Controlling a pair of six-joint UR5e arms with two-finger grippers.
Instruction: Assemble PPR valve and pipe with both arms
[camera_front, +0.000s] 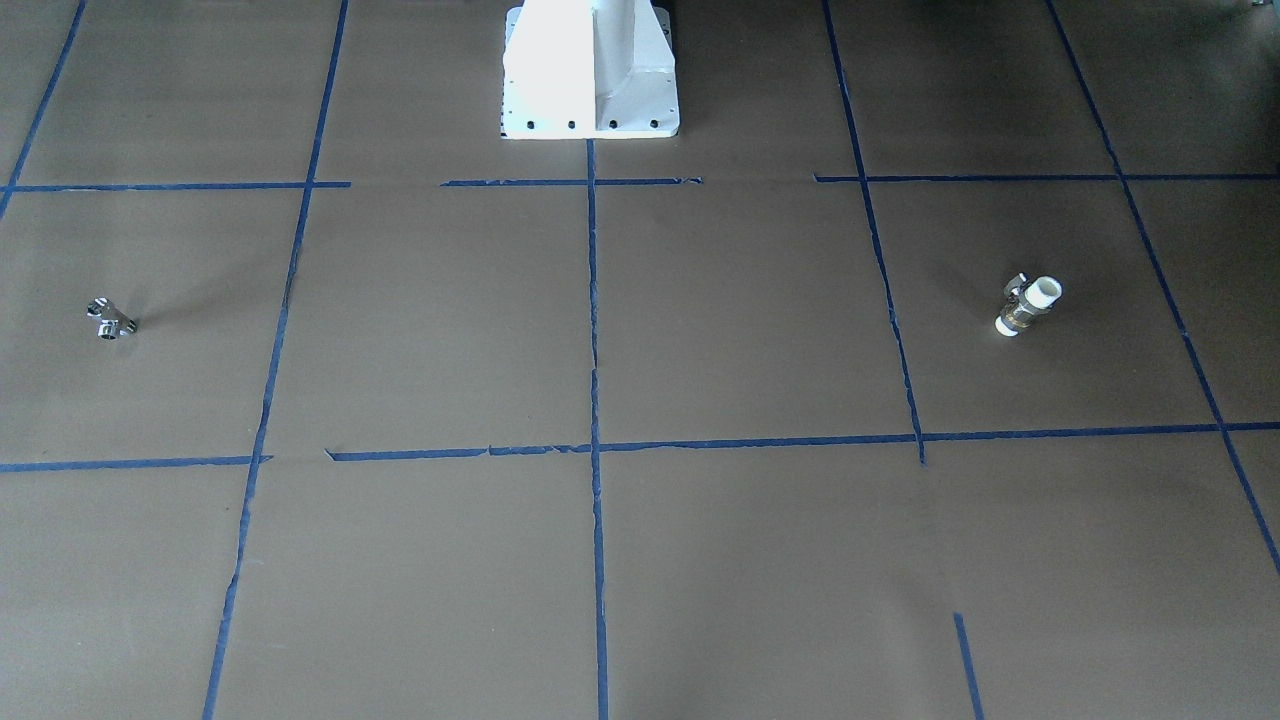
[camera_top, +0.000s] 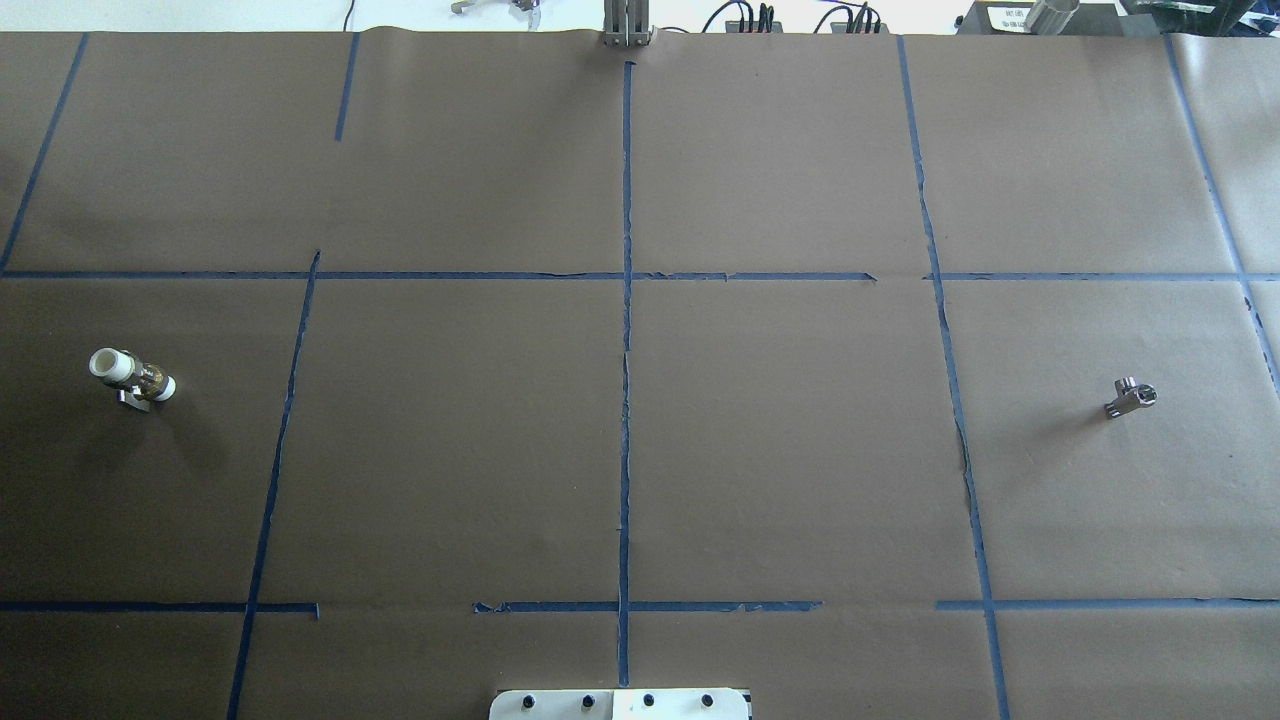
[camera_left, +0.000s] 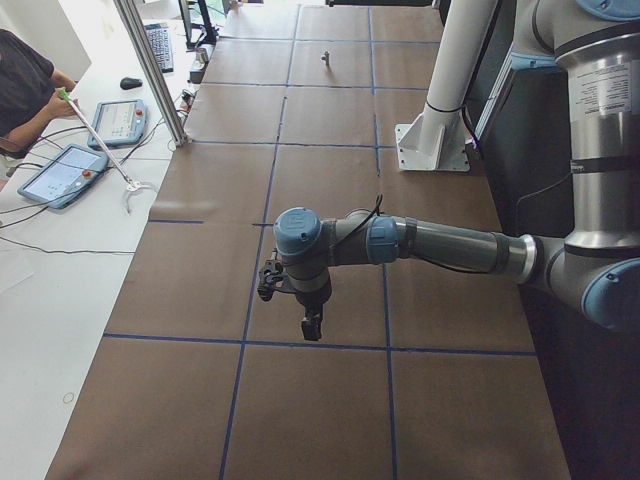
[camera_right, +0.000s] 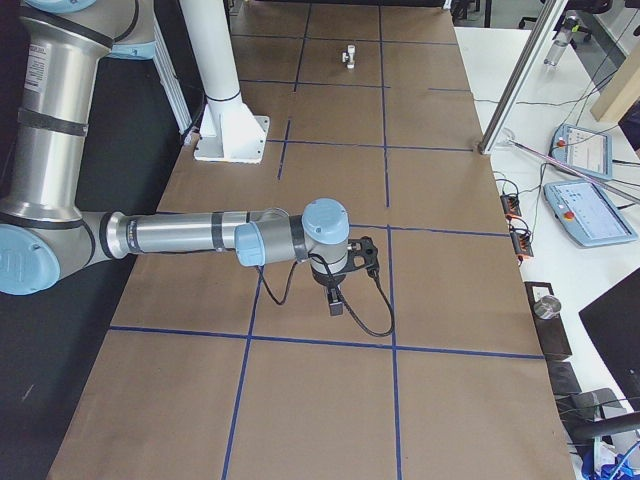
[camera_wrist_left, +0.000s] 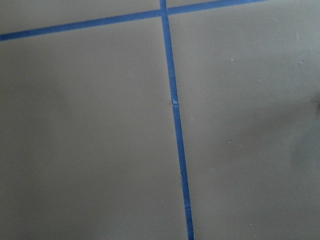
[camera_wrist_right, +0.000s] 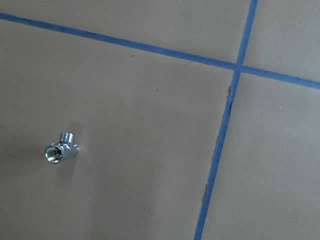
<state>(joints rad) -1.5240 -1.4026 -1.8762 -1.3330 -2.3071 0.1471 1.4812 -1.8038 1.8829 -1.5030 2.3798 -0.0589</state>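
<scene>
Right pincer (camera_right: 336, 301) — chrome fitting (camera_wrist_right: 60, 151) apart

A: Table (camera_top: 800, 450)?
B: Wide. Covered edge to edge in brown paper (camera_front: 420, 320) and split into big rectangles by blue tape (camera_top: 626, 400). The tape is torn and gapped in places.
A: Around it?
B: White bench (camera_left: 60, 300) along one long side. On it are two touchscreen pendants (camera_left: 60, 177), a keyboard (camera_left: 160, 45), a mouse (camera_left: 131, 83) and loose black cables (camera_top: 762, 15). An aluminium post (camera_left: 150, 70) stands at the table's edge.
A: Light?
B: Even, from above. Shadows soft and faint, with mild glare on the paper.
</scene>
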